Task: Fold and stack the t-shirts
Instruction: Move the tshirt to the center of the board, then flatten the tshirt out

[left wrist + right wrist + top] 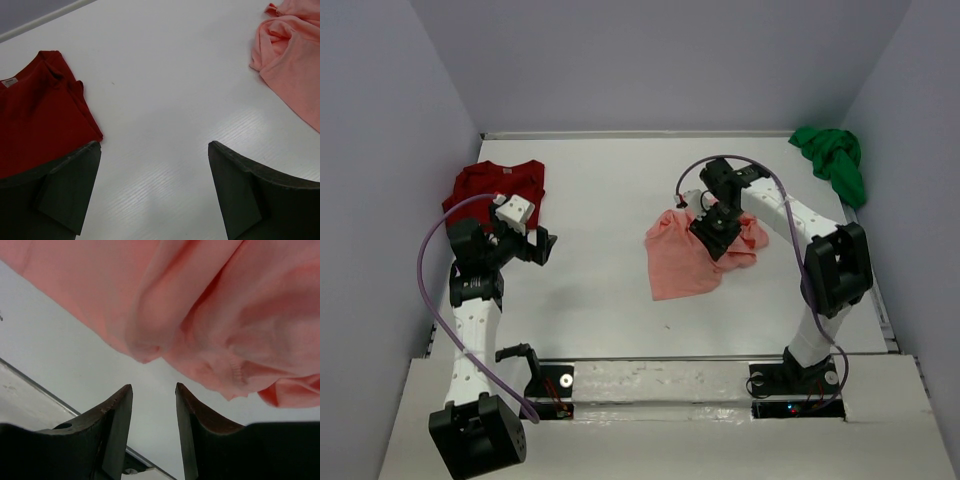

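Note:
A crumpled salmon-pink t-shirt (685,262) (295,65) (210,300) lies mid-table, right of centre. My right gripper (717,232) (153,386) hovers over its upper part. The jaws stand narrowly apart with only bare table between them, and the tips stop just short of the cloth's bunched edge. A dark red t-shirt (500,185) (35,115) lies folded at the far left. Just in front of it my left gripper (542,245) (152,145) stands wide open and holds nothing. A bright green t-shirt (832,160) is heaped in the far right corner.
The white table (600,290) is walled at the back and on both sides. Its front edge (30,377) shows in the right wrist view. Purple cables loop off both arms.

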